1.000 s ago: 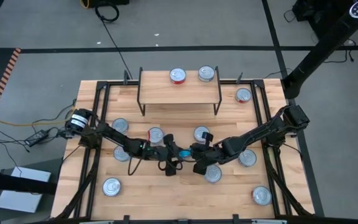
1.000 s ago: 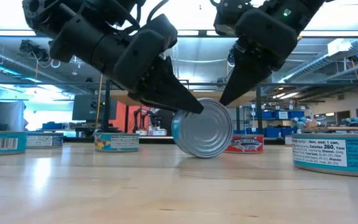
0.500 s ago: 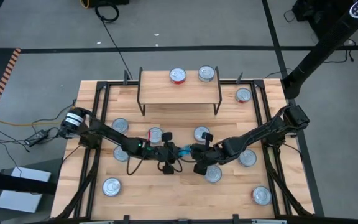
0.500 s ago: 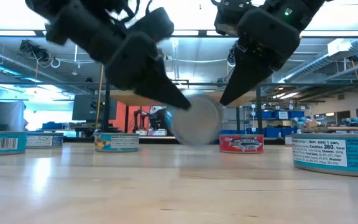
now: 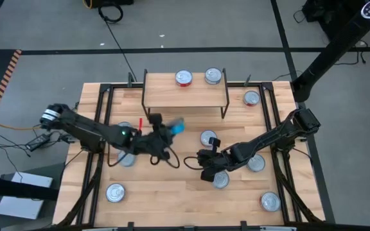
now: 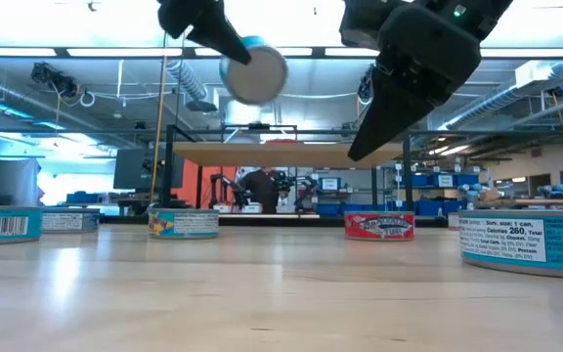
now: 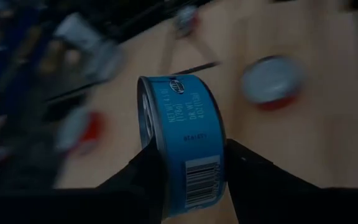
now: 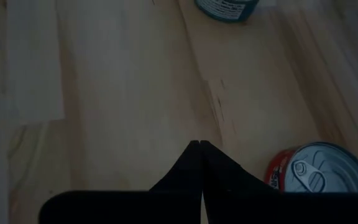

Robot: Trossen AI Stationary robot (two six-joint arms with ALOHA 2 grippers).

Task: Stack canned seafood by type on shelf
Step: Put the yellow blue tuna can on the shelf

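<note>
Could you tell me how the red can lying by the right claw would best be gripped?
Grip the red can across its curved side wall, coming straight down from above: it sits flat, lid up, with bare table around it for the fingers. The right claw is shut, so it must open first.

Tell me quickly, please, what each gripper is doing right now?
Left gripper: closed on a blue-labelled can, lifted off the table.
Right gripper: shut, holding nothing.
</note>
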